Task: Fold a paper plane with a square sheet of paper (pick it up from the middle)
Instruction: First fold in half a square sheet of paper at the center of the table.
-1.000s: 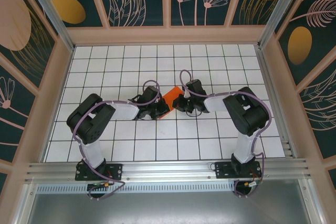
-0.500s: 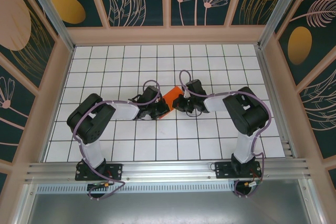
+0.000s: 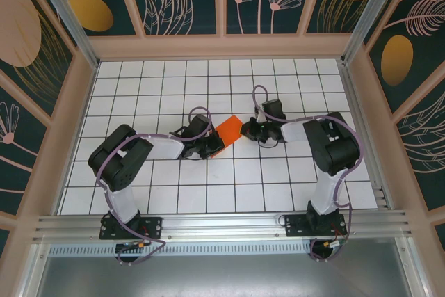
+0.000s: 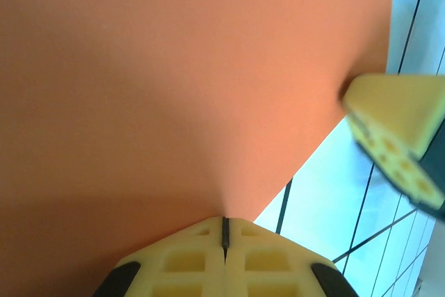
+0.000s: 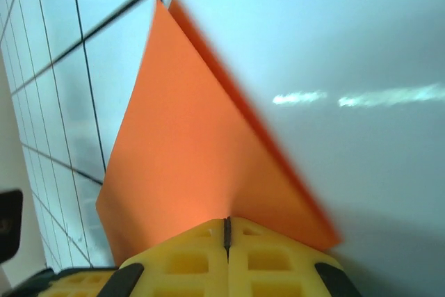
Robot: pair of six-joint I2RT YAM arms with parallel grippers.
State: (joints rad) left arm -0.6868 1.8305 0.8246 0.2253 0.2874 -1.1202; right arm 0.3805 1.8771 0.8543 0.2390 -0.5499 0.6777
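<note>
Where the paper sits: the sheet of paper [image 3: 228, 130] is over the middle of the white grid table [image 3: 174, 193], between the two end effectors
Paper, colour: bright orange, plain, with no print or marks
Paper, shape: from above, a slanted patch with straight edges, higher on its right side
Paper, layers: the right wrist view shows two layers [image 5: 188, 151], one slightly offset behind the other, running up to a sharp tip
Paper, surface: smooth and flat across most of the left wrist view [image 4: 174, 88], with a faint pucker where it is pinched
Paper, height: whether it rests on the tiles or is lifted off them cannot be told
Left end effector: clenched on the paper's near left edge [image 3: 217, 142]; the yellow pads meet with no gap [image 4: 224, 231]
Right end effector: closed, sliding over the paper toward its right edge [image 3: 245, 130]; its pads are also pressed together, but not gripping the sheet [image 5: 227, 231]
Right fingers seen from the left wrist: one yellow tip [image 4: 396, 137] touches the paper's far edge
Count, sheets: one
Count, arms: two
Count, end effectors: two, only the left one gripping the sheet
</note>
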